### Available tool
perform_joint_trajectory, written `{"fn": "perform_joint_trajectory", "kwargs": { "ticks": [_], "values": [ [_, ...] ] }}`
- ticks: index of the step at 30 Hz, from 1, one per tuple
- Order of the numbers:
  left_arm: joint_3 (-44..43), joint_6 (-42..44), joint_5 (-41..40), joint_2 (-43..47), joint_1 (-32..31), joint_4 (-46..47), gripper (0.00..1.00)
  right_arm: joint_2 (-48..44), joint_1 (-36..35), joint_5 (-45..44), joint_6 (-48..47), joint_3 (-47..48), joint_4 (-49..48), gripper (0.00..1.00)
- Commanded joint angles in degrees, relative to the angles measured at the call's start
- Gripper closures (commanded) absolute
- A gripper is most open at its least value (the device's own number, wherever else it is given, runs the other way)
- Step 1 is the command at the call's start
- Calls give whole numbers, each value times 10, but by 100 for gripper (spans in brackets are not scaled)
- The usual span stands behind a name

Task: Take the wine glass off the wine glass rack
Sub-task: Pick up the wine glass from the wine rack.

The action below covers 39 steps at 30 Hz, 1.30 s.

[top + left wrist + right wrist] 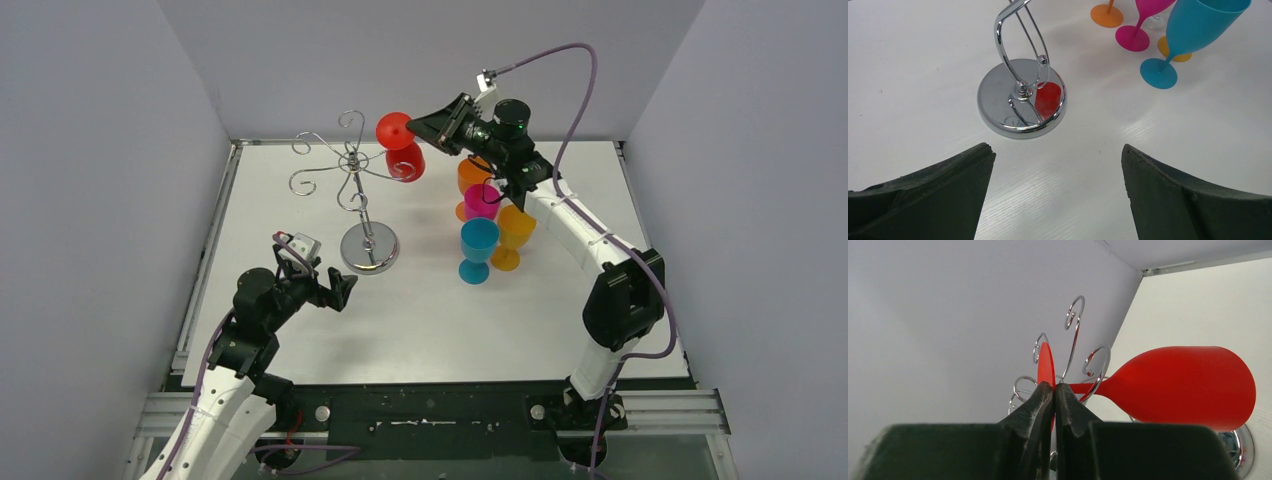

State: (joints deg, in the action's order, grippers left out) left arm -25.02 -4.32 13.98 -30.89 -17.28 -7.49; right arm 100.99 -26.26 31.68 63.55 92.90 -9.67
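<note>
Red wine glass (404, 152), foot pinched by the right gripper (1054, 386), seems still hooked on the wine glass rack (352, 165) toward the tabletop's far edge; left gripper (1058, 150) spread, idle.

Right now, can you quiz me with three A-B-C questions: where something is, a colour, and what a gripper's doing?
1. Where does the blue glass stand?
A) on the table, right-arm side of the rack
B) on the rack's base
C) inside another glass

2. What colour is the wine glass up among the rack's curls?
A) pink
B) red
C) orange

3. How is the left gripper?
A) shut on the rack
B) shut on a glass
C) open, empty

Answers: 1 A, its foot sits on the table; 2 B, the right gripper pinches its red foot; 3 C, its fingers spread wide apart.
</note>
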Motion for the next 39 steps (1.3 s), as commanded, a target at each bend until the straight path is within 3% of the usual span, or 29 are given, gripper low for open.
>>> {"fn": "perform_joint_trajectory", "kwargs": {
  "ticks": [1, 11, 24, 32, 39],
  "values": [
    [-23, -5, 11, 1, 4, 20, 3, -15, -26, -23, -52, 50, 30, 100],
    [-23, -5, 11, 0, 5, 20, 3, 59, -37, -19, -61, 146, 56, 100],
    [-23, -5, 15, -4, 7, 21, 3, 101, -24, -39, -52, 196, 10, 100],
    [-25, -3, 6, 2, 7, 19, 3, 62, -7, -76, -66, 162, -8, 100],
    [-28, -4, -15, 15, 7, 25, 3, -6, 3, -158, -128, 107, 4, 100]
  ]
}}
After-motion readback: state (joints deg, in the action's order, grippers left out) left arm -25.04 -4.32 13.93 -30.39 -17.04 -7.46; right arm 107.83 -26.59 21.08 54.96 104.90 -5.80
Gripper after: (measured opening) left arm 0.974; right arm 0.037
